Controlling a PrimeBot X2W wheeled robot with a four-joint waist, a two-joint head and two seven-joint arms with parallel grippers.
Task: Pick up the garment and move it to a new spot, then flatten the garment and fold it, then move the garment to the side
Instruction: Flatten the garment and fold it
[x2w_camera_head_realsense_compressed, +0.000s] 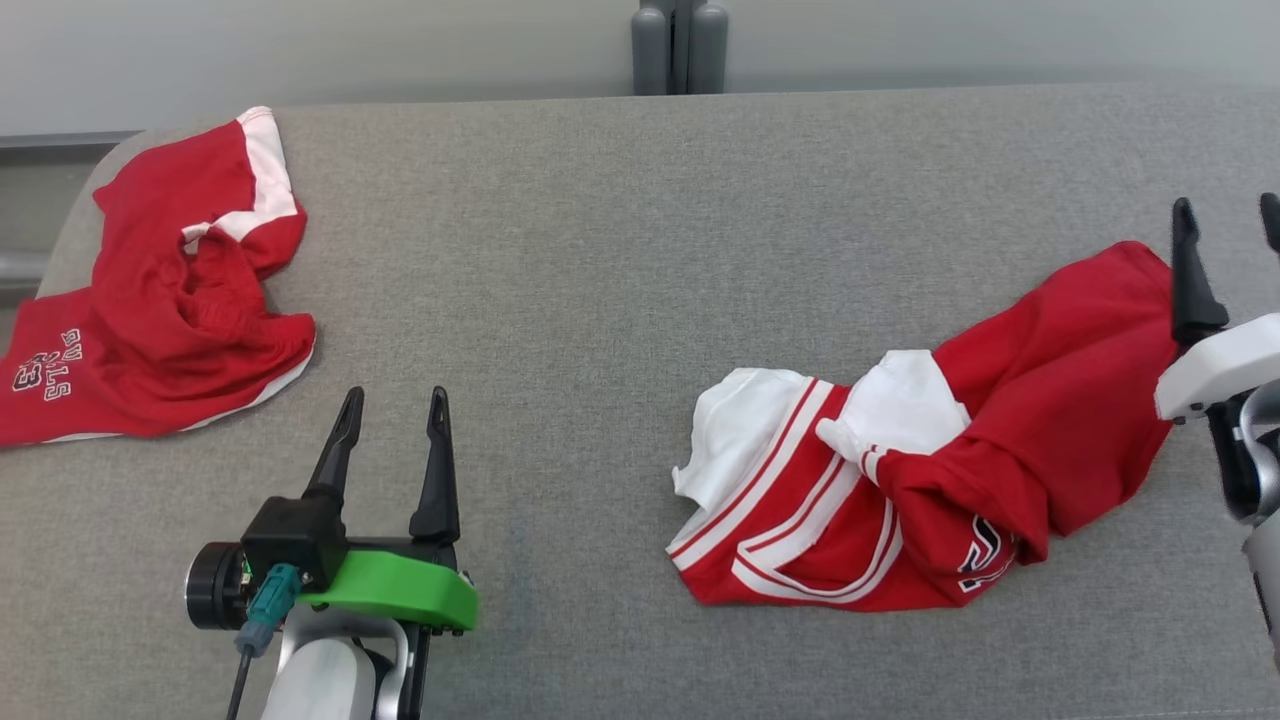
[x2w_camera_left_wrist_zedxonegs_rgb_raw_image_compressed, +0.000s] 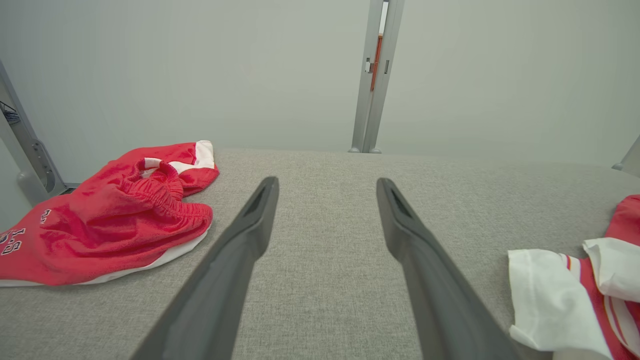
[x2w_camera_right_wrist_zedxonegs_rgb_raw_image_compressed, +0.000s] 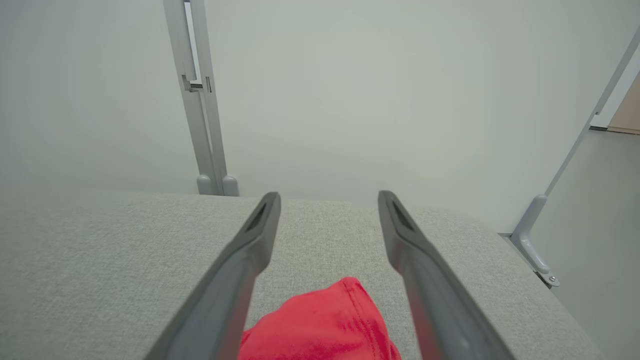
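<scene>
The garment (x2w_camera_head_realsense_compressed: 1040, 400), a crumpled red top with white panels and white stripes, lies on the right part of the grey table (x2w_camera_head_realsense_compressed: 600, 250). Its white corner (x2w_camera_left_wrist_zedxonegs_rgb_raw_image_compressed: 550, 295) shows at the right edge of the left wrist view. My right gripper (x2w_camera_head_realsense_compressed: 1227, 203) stands open at the garment's far right end, with a red fold (x2w_camera_right_wrist_zedxonegs_rgb_raw_image_compressed: 325, 325) lying low between its fingers (x2w_camera_right_wrist_zedxonegs_rgb_raw_image_compressed: 328, 195) and nothing gripped. My left gripper (x2w_camera_head_realsense_compressed: 395, 395) is open over bare table at the lower left, well apart from the garment, with nothing between its fingers (x2w_camera_left_wrist_zedxonegs_rgb_raw_image_compressed: 326, 181).
A second red piece with a white band and lettering (x2w_camera_head_realsense_compressed: 180, 300) lies bunched at the table's far left (x2w_camera_left_wrist_zedxonegs_rgb_raw_image_compressed: 115, 225). A grey post (x2w_camera_head_realsense_compressed: 680, 45) stands behind the table's back edge. The table's right corner is rounded (x2w_camera_right_wrist_zedxonegs_rgb_raw_image_compressed: 500, 235).
</scene>
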